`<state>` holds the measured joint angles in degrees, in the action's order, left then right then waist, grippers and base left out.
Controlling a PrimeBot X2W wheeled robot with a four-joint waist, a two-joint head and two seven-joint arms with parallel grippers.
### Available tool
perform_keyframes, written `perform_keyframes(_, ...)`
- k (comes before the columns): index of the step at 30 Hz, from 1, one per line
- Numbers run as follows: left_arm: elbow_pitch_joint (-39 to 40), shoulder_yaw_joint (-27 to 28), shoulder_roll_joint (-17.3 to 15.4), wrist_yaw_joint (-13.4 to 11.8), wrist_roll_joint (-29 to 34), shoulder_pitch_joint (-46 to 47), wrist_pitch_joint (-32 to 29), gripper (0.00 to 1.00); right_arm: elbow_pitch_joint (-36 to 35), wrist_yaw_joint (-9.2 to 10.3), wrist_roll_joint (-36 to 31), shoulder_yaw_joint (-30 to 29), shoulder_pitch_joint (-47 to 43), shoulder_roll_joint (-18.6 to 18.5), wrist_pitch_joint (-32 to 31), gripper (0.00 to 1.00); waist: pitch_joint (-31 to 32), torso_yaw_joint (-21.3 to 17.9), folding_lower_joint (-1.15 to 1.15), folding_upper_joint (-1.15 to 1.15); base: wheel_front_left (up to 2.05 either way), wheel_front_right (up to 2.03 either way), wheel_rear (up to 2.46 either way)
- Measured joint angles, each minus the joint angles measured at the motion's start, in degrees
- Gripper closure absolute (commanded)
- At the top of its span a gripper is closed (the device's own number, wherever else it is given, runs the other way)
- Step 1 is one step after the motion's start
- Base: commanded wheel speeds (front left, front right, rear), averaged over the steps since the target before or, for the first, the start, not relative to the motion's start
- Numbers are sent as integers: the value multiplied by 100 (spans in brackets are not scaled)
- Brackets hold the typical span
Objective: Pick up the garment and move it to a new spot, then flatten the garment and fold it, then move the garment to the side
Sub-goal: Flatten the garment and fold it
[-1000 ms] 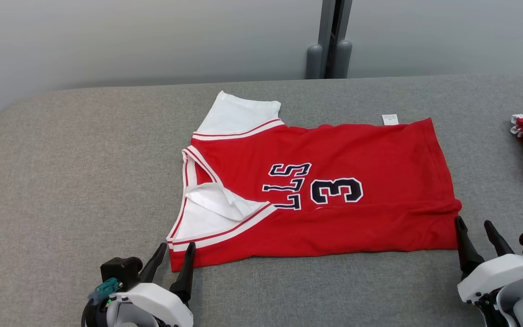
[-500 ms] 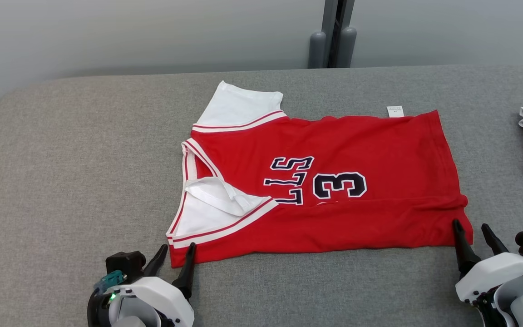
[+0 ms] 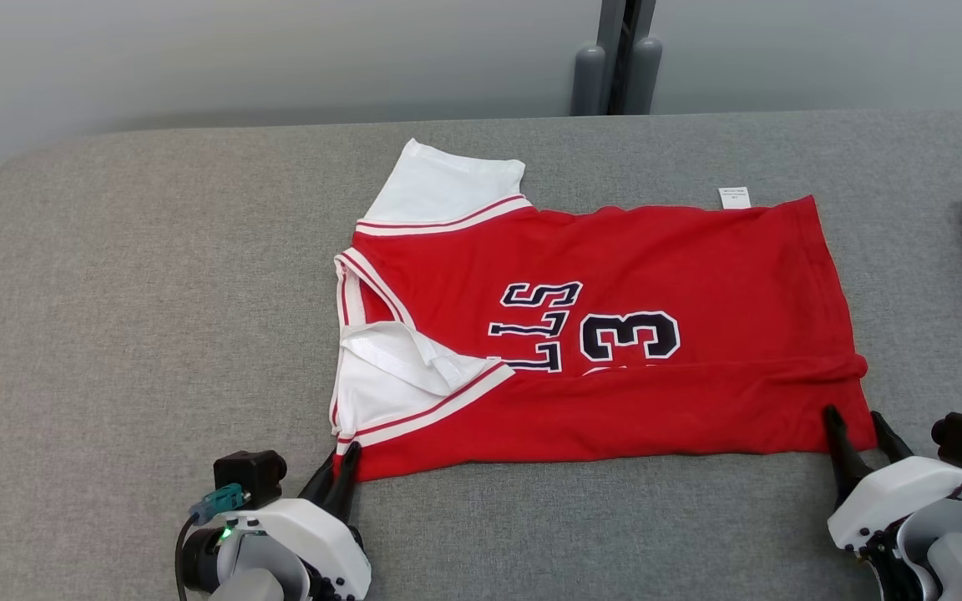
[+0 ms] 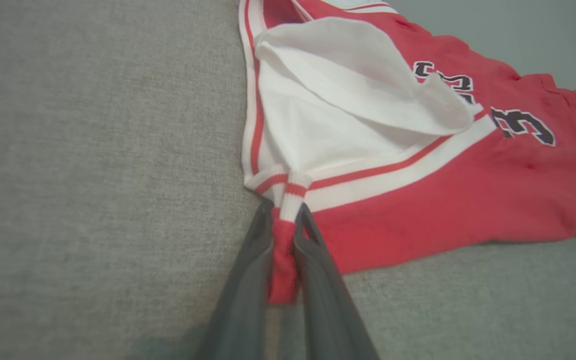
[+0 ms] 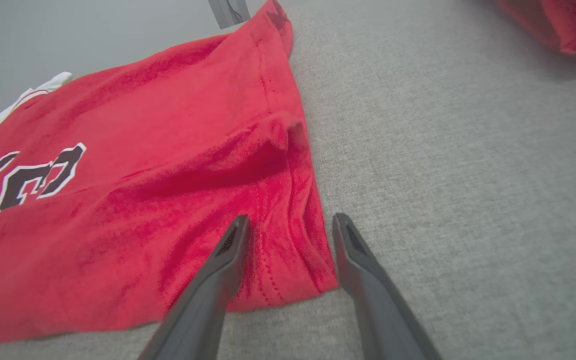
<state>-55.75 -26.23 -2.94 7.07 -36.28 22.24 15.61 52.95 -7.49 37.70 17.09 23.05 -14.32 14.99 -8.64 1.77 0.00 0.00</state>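
We see the soft, light, floppy jersey (image 3: 615, 334) mid table (image 3: 113, 334), left gripper (image 3: 341, 463) clamped on its near-left corner, right gripper (image 3: 852, 415) fingers apart astride the near-right corner; we judge corners the best holds.

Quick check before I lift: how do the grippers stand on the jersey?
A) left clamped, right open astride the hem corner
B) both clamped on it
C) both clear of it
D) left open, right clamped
A: the left gripper pinches a bunched corner of the jersey, while the right gripper stands open astride the hem corner.
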Motion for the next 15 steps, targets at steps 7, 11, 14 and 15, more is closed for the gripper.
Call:
perform_keyframes(7, -110, -229, 5, 25, -215, 101, 0, 100, 54, 0, 369, 236, 104, -60, 0, 100, 24, 39, 0, 0, 0, 0, 0)
perform_keyframes(11, -98, -152, 12, 25, -165, 103, -25, 100, 32, 0, 485, 339, 101, -112, 0, 100, 86, 43, 0, 0, 0, 0, 0)
perform_keyframes(14, -62, -125, -2, 25, 53, 92, -45, 100, 12, 0, 557, 426, 81, -153, 0, 100, 155, 37, 0, 0, 0, 0, 0)
perform_keyframes(15, -45, -107, -8, 25, 109, 80, -45, 100, 9, 0, 583, 463, 66, -168, 0, 100, 183, 35, 0, 0, 0, 0, 0)
